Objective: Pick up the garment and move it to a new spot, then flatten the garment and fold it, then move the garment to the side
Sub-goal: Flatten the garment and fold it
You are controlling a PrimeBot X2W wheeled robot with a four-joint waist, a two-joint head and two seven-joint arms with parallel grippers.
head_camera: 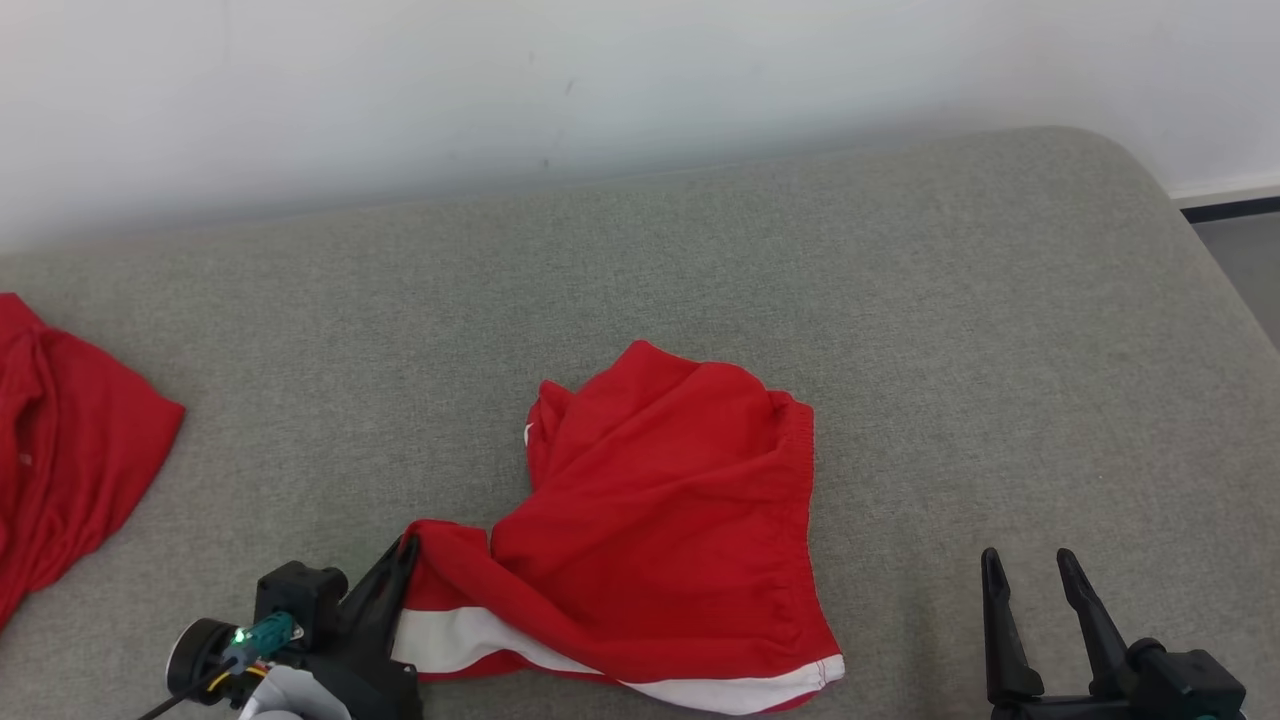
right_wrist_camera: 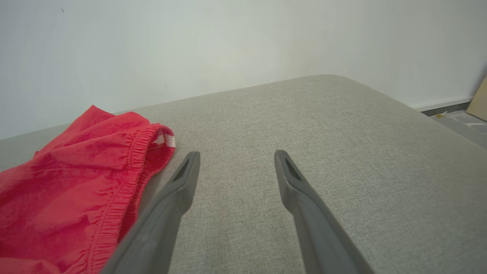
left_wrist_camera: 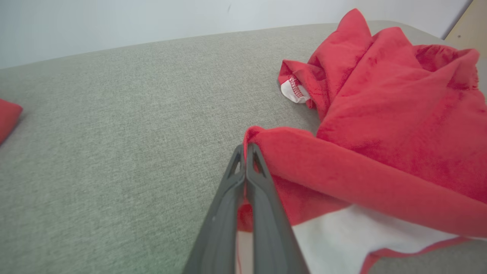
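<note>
Red shorts (head_camera: 660, 500) hem pinched by left gripper (head_camera: 408, 547); right gripper (head_camera: 1028, 560) spread (second red garment (head_camera: 70, 450) far left).

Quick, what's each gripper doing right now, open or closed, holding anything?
Left gripper: closed, pinching the red garment at its edge.
Right gripper: open, holding nothing.

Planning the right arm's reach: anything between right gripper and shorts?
Nothing visible. Bare cushion lies between the open right gripper and the shorts on their waistband side. The left gripper is shut on their near hem.
</note>
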